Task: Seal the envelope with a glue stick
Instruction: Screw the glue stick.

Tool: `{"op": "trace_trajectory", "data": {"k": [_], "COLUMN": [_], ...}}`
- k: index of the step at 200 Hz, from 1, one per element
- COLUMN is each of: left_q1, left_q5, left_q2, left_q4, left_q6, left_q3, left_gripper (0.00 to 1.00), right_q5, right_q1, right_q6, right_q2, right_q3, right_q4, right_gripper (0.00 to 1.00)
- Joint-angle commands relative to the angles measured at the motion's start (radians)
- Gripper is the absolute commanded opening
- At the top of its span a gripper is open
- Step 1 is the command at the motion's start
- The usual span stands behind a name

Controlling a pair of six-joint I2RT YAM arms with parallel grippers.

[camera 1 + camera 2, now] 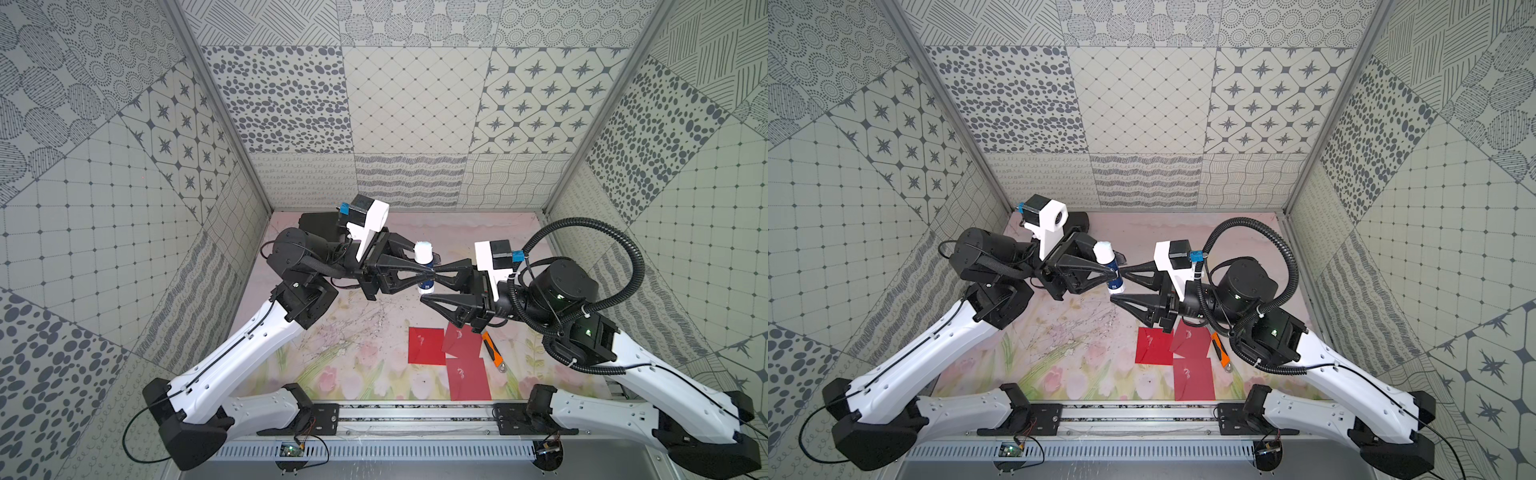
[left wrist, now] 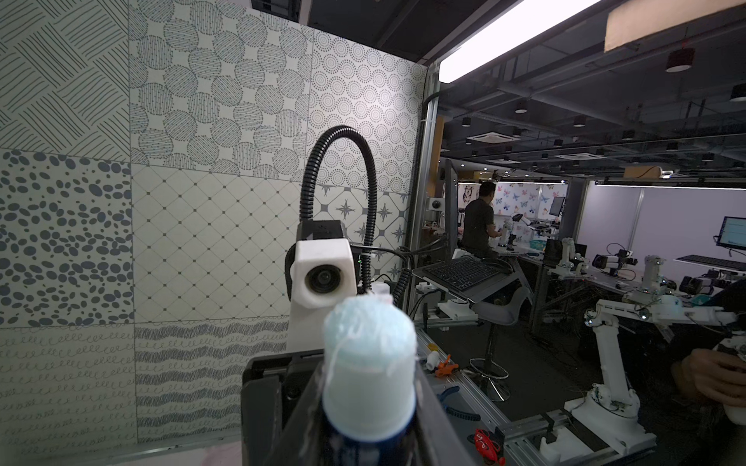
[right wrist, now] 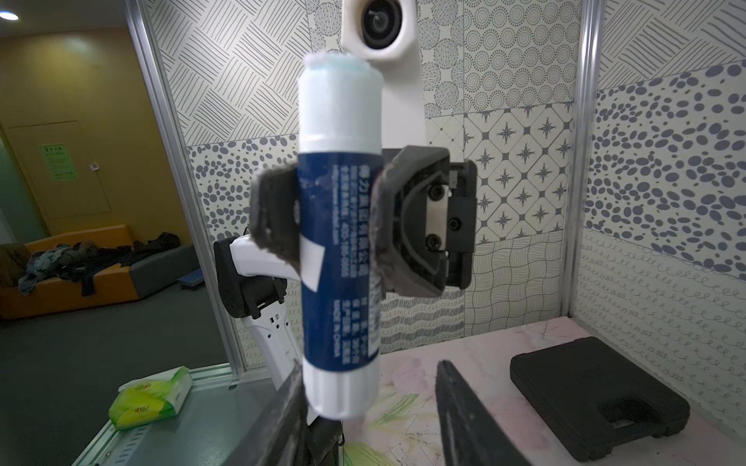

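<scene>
Left gripper (image 1: 419,262) clamped on glue stick (image 1: 424,251) at label. Stick upright in mid-air between arms, cap off, glue tip bare. Right gripper (image 1: 428,285) jaws apart, straddling stick's base, no clear grip.

Step, likely: twist base to raise glue, or hand-over. Next move needs firm hold, then descent to red envelopes (image 1: 426,345) at front of floral table (image 1: 365,361), beside orange-handled wrench (image 1: 490,349). Cell closed in by patterned walls (image 1: 415,95).

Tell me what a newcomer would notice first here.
The uncapped glue stick stands out, held upright in mid-air over the table's middle by the left gripper. The right gripper faces it, fingers open on either side of its lower end. Three red envelopes lie flat near the table's front, on the robot's right.
</scene>
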Motion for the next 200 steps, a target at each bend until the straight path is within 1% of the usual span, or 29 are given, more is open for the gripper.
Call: {"op": "trace_trajectory", "data": {"k": [1,29,45,59,69,79,98,110,122,130,142,156,168,183,200], "left_q1": [0.001,0.001,0.001,0.001,0.001,0.001,0.001,0.001,0.001,0.001,0.001,0.001,0.002,0.000,-0.002], "left_q5": [0.066,0.063,0.060,0.057,0.049,0.035,-0.015,-0.089,-0.202,-0.296,-0.466,-0.649,-0.767,-0.889,-0.992], "left_q2": [0.006,0.008,0.010,0.009,0.007,0.006,-0.003,-0.014,-0.030,-0.041,-0.053,-0.057,-0.060,-0.061,-0.048], "left_q4": [0.040,0.042,0.040,0.030,0.018,-0.008,-0.068,-0.135,-0.190,-0.211,-0.231,-0.260,-0.242,-0.199,-0.187], "left_q6": [0.009,0.009,0.011,0.021,0.031,0.053,0.106,0.161,0.210,0.224,0.216,0.165,0.093,-0.004,-0.075], "left_q3": [0.012,0.012,0.013,0.013,0.012,0.012,0.005,-0.005,-0.024,-0.042,-0.070,-0.087,-0.114,-0.159,-0.181], "left_gripper": [0.01,0.01,0.01,0.01,0.01,0.01,0.00,0.00,0.00,0.00,0.00,0.00,0.00,0.00,0.00], "right_q5": [-0.029,-0.028,-0.024,-0.015,-0.005,0.013,0.088,0.184,0.304,0.381,0.501,0.636,0.733,0.810,0.882], "right_q1": [0.004,0.005,0.004,0.004,0.005,0.004,0.004,0.004,0.005,0.004,0.004,0.004,0.004,0.004,0.004], "right_q6": [0.024,0.024,0.020,0.012,0.002,-0.009,-0.047,-0.088,-0.147,-0.203,-0.308,-0.442,-0.555,-0.696,-0.829], "right_q2": [0.000,-0.001,-0.005,-0.010,-0.012,-0.015,-0.022,-0.026,-0.026,-0.020,0.006,0.054,0.108,0.179,0.254], "right_q3": [0.030,0.023,0.018,0.013,0.013,0.010,0.002,-0.008,-0.025,-0.034,-0.034,-0.027,-0.023,0.002,0.029], "right_q4": [0.039,0.049,0.051,0.050,0.043,0.037,0.037,0.042,0.067,0.095,0.128,0.192,0.270,0.347,0.432], "right_gripper": [0.45,0.36,0.34,0.27,0.25,0.21,0.19,0.19,0.19,0.19,0.19,0.19,0.18,0.17,0.13]}}
